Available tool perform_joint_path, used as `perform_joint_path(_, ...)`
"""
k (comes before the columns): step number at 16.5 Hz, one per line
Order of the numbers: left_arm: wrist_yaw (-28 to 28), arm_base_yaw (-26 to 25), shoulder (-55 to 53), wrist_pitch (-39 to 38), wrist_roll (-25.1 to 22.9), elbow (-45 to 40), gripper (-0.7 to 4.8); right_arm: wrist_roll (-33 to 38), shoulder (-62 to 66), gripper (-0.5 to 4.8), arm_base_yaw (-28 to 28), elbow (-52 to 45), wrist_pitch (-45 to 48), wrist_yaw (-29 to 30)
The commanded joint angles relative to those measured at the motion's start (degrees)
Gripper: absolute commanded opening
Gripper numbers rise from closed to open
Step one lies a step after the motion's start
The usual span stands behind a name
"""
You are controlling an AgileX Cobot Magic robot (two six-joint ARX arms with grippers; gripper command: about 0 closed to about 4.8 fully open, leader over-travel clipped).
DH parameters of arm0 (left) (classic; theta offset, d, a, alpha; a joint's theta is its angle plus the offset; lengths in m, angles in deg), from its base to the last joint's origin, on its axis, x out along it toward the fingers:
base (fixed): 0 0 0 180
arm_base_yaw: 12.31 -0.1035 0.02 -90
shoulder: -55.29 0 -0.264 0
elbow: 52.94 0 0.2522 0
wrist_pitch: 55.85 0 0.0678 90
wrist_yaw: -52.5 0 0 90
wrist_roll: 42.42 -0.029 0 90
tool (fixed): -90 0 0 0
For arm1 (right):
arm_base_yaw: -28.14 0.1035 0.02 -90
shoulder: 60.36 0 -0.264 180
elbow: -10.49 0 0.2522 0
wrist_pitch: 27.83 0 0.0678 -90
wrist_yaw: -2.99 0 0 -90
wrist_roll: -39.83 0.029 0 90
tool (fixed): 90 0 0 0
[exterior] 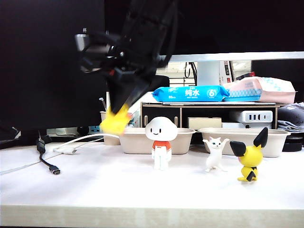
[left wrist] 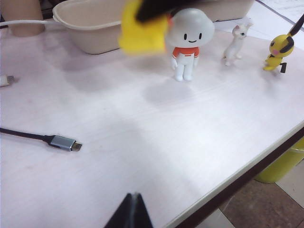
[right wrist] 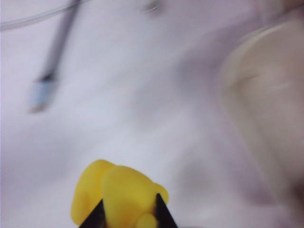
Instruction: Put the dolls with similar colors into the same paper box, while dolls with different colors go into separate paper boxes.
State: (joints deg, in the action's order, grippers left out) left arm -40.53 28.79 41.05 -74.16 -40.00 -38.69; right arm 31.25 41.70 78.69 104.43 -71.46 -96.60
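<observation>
Black fingers (right wrist: 99,214) of the right gripper (right wrist: 127,216) pinch the yellow duck (right wrist: 116,194) from both sides, holding it in the air above the white surface (exterior: 118,180), just by the left end of the left paper box (exterior: 137,140). In the exterior view the blurred right arm (exterior: 133,52) reaches across to the left side, the duck at its tip beside the beige cup (exterior: 110,137).

The left gripper (left wrist: 130,213) shows only as a dark tip at the near edge of the surface; its fingers are shut.

Broad bare surface lies in front of the standing dolls: the white round-headed figure (exterior: 161,142), the tiny white cat (exterior: 216,153) and the yellow creature with black ears (exterior: 250,156), in a row before the two boxes, the right paper box (exterior: 275,142) behind the last two. A black cable (exterior: 47,159) lies at far left.

Only the left wrist view shows the floor beyond the surface's front edge; the blurred right wrist view shows the cable plug (right wrist: 40,92) to the upper left of the lifted duck.
</observation>
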Motion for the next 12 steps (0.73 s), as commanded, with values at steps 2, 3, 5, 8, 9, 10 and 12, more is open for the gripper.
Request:
perform_joint_path(2, 0.31, -0.04, 0.02, 0.37, -0.07, 0.04, -0.05, -5.44, -0.13, 1.03, -4.52, 0.26, 10.1, -5.22)
perform_joint_path(3, 0.31, -0.04, 0.02, 0.37, -0.07, 0.04, -0.05, -5.44, -0.11, 1.02, -6.25, 0.26, 12.61, -5.2)
perform_joint_path(5, 0.31, -0.04, 0.02, 0.37, -0.07, 0.04, -0.05, -5.42, 0.57, 1.03, -9.55, 0.28, 17.53, -4.2)
perform_joint_path(8, 0.31, -0.04, 0.02, 0.39, -0.07, 0.04, -0.05, -5.49, 3.61, 1.03, -14.88, 1.22, 21.62, -0.35)
perform_joint_path(9, 0.33, -0.04, 0.02, 0.33, -0.07, 0.04, -0.05, -5.49, 5.31, 1.03, -15.63, 2.34, 21.27, -0.35)
perform_joint_path(10, 0.31, -0.04, 0.02, 0.39, -0.07, 0.04, -0.05, -5.75, 7.06, 1.03, -16.41, 3.5, 21.18, 0.55)
perform_joint_path(12, 0.31, -0.04, 0.13, 0.35, -0.07, 0.04, -0.05, -6.05, 10.84, 1.03, -16.63, 6.67, 20.96, 2.05)
